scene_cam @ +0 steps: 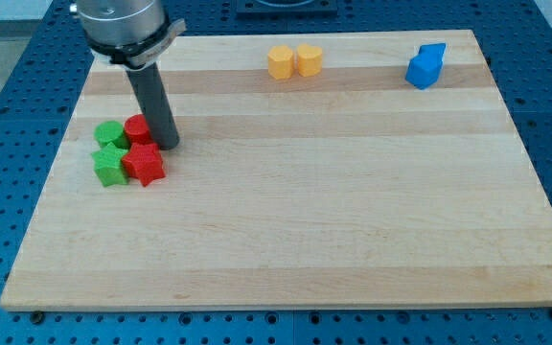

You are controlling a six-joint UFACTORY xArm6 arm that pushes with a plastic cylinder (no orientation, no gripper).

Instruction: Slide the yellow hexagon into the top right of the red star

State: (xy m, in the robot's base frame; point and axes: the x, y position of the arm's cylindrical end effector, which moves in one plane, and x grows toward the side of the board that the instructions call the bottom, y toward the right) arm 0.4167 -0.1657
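Sitting beside red star [145,164], my tip [168,144]; yellow hexagon [280,62] lies far up-right of it; no gripper to judge.

My tip [169,144] sits jammed against the cluster at the view's left, touching the red round block [138,128] and just above the red star [145,164]. Two green blocks [110,134] and [110,165] wall off the cluster's left side. The star's right and lower flanks lie open. Between star and yellow hexagon [280,62], bare board [333,220]; the second yellow block [309,59] touches its right side. The blue blocks [426,66] stand well apart.
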